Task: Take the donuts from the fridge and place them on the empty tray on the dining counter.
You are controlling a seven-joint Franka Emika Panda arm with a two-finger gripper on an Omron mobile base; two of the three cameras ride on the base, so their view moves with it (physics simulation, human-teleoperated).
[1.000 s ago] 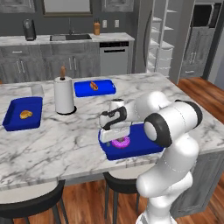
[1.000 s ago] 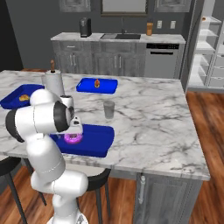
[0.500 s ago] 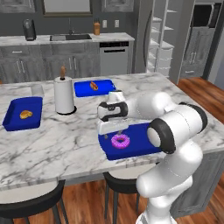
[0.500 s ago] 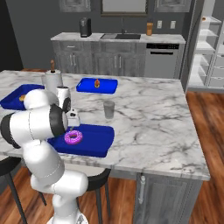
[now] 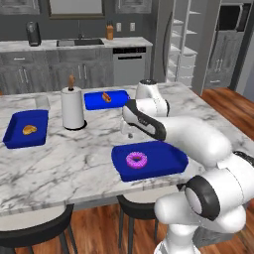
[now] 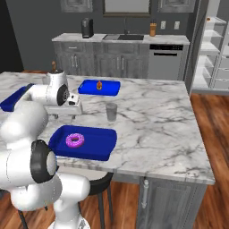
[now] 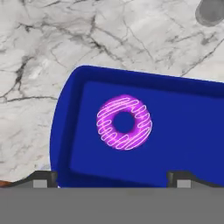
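The pincer (image 6: 76, 106) stands wide open with nothing in it, up above the worktop (image 6: 156, 129) and clear of the tray (image 6: 96, 147). A second ago it was right down over the purple-pink donut (image 6: 74, 140), half a second ago it had lifted a bit, and now the arm has pulled up and back, so that one counts as dropped off.

Going left to right in the left base view: a blue tray with a small orange pastry (image 5: 26, 130) sits at the far left, then the paper towel roll (image 5: 72, 107), then a second pastry tray (image 5: 105, 98) behind it. Next comes the robot's hand, and below it the task tray with the frosted donut lying flat in its left half. The right half of that tray is bare, so there's room for one more.

The hand view looks straight down on the donut, inside the raised rim and not touching it, with a glass (image 7: 211, 11) off at the top corner.

So roughly half done by the look of it. The chocolate one isn't on the tray, and the fridge (image 5: 184, 47) at the back, with its white shelves showing, is probably where the robot heads next.
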